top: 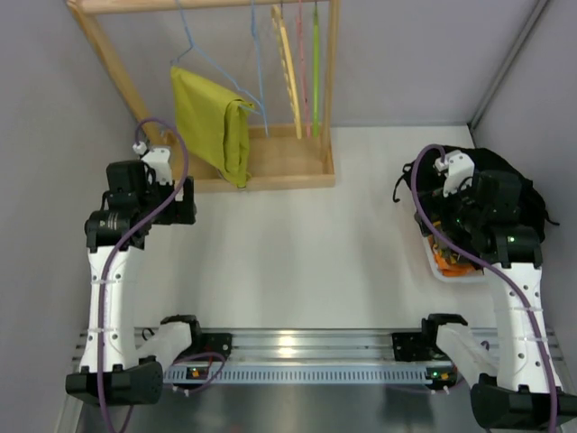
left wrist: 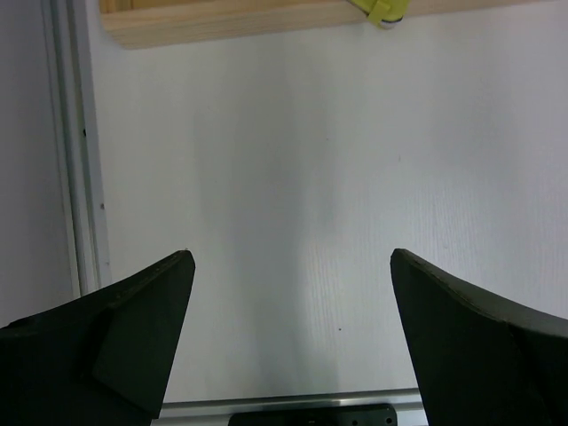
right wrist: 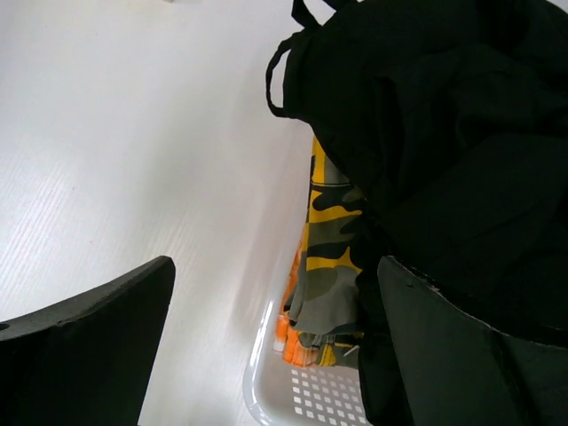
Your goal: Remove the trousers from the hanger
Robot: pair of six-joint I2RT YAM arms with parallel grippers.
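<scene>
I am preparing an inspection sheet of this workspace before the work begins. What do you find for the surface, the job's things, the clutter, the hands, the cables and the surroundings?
Surface: white table, flat, no spill seen.
Job's things: mustard trousers folded over the light-blue hanger, which hangs on the wooden rack.
Clutter: other hangers on the same rack; white basket with black clothes and camouflage cloth.
Hands: left hand open, empty, above the table; right hand open, empty, at the basket.
Cables: purple cable along each arm, not touching the trousers.
Surroundings: grey walls; metal rail at the near edge.
</scene>
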